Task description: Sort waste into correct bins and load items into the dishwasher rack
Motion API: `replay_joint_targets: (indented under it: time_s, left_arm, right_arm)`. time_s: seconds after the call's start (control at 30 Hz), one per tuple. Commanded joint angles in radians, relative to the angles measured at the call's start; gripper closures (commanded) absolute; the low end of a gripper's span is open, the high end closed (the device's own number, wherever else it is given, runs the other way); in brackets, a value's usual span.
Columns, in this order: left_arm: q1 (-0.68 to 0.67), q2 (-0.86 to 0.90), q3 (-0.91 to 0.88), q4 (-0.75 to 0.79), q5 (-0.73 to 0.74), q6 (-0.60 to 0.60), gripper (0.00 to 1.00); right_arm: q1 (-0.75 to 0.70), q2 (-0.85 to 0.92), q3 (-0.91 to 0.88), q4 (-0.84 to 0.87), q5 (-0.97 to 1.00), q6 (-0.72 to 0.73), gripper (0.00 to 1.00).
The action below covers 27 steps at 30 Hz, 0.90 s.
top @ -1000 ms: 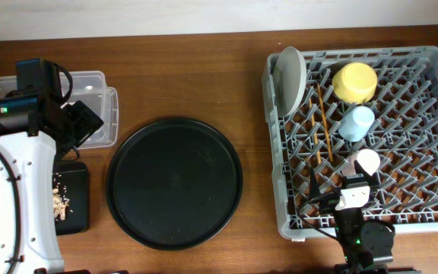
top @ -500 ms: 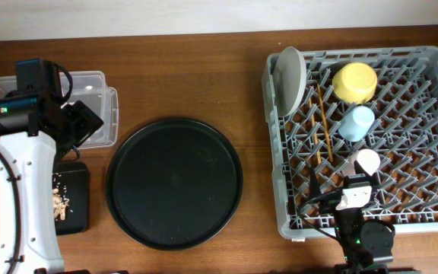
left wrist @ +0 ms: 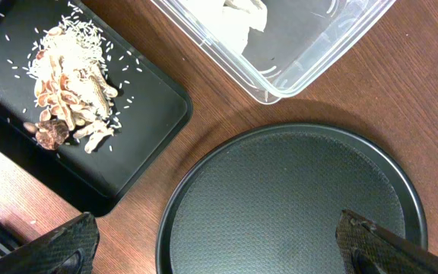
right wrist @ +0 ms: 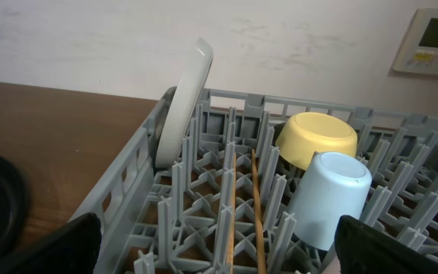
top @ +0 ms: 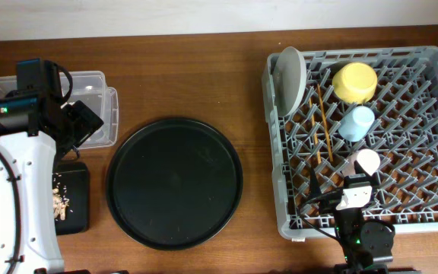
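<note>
When viewed from overhead, the dishwasher rack (top: 417, 152) holds plate (top: 290, 76), yellow bowl (top: 354, 81), light-blue cup (top: 357, 122), pink cup (top: 367, 161) and chopsticks (top: 323, 125). Left wrist: left gripper (left wrist: 219, 247) spread wide, empty; food scraps (left wrist: 71, 76) lie in the rectangular black tray (left wrist: 147, 129), napkins (left wrist: 238, 19) in the clear tub (left wrist: 318, 53). Right wrist: right gripper (right wrist: 219, 247) spread wide, empty, over the rack

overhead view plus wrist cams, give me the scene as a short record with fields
dishwasher rack: holds plate on edge at its left wall, yellow bowl, light-blue cup, pink cup, chopsticks
clear tub: white napkins inside
shallow black tray: food scraps heaped in it
round black tray: between the bins and the rack
left claw: open, empty, by the tub
right claw: open, empty, at the rack's near edge
</note>
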Motion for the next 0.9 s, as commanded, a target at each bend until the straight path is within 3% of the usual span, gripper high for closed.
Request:
replay_joint_targets:
  time_s: [0.0, 0.27, 0.43, 0.53, 0.73, 0.87]
  left_arm:
    - [0.002, -0.014, 0.008, 0.002, -0.003, 0.005, 0.01]
    - [0.002, -0.013, 0.006, -0.074, -0.039, 0.008, 0.01]
    - [-0.038, -0.034, -0.100, -0.090, -0.096, 0.009, 0.01]
    - [-0.071, -0.092, -0.251, 0.040, -0.103, 0.040, 0.01]
    - [-0.122, -0.314, -0.687, 0.541, 0.038, 0.276, 0.01]
    - [-0.126, -0.467, -0.928, 0.775, 0.042, 0.291, 0.01]
  right_arm:
    - [-0.007, -0.009, -0.008, -0.003, 0.016, 0.005, 0.02]
    - [-0.007, -0.009, -0.008, -0.003, 0.016, 0.005, 0.02]
    - [-0.007, -0.009, -0.008, -0.003, 0.016, 0.005, 0.02]
    - [-0.007, -0.009, -0.008, -0.003, 0.016, 0.005, 0.02]
    - [-0.007, -0.009, -0.008, -0.003, 0.016, 0.005, 0.02]
    - [-0.007, -0.009, -0.008, -0.003, 0.016, 0.005, 0.02]
